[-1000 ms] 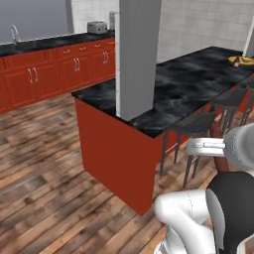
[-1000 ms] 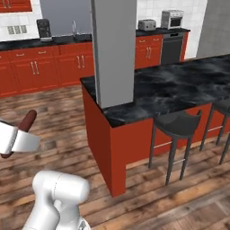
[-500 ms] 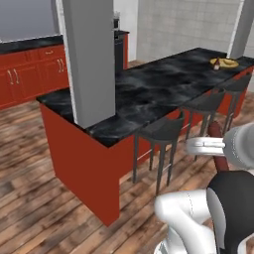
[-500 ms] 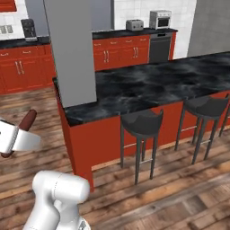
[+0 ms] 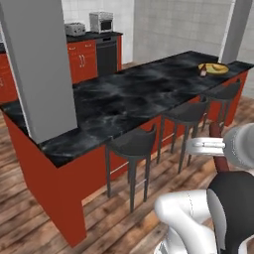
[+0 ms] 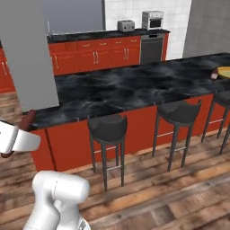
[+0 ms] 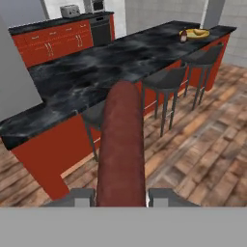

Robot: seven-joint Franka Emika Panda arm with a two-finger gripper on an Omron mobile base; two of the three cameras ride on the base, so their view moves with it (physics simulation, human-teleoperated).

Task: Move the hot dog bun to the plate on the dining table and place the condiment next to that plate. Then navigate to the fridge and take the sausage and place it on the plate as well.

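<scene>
Sausage [image 7: 121, 144] is sitting clamped in the tool [image 7: 120, 197] at the hand view's lower centre, jutting toward the black marble desk [image 7: 111, 67], while the yellow plate [image 7: 197, 33] and condiment [image 7: 183, 35] are resting upper right on its far end.

Reddish-brown sausage [image 7: 120, 144]; black white-veined dining table [image 5: 129, 99]; yellow plate [image 5: 214, 69].

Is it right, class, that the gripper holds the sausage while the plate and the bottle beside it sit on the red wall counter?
Not quite. The gripper does hold the sausage, but the plate and bottle sit on the black dining table, as the left base view shows.
</scene>
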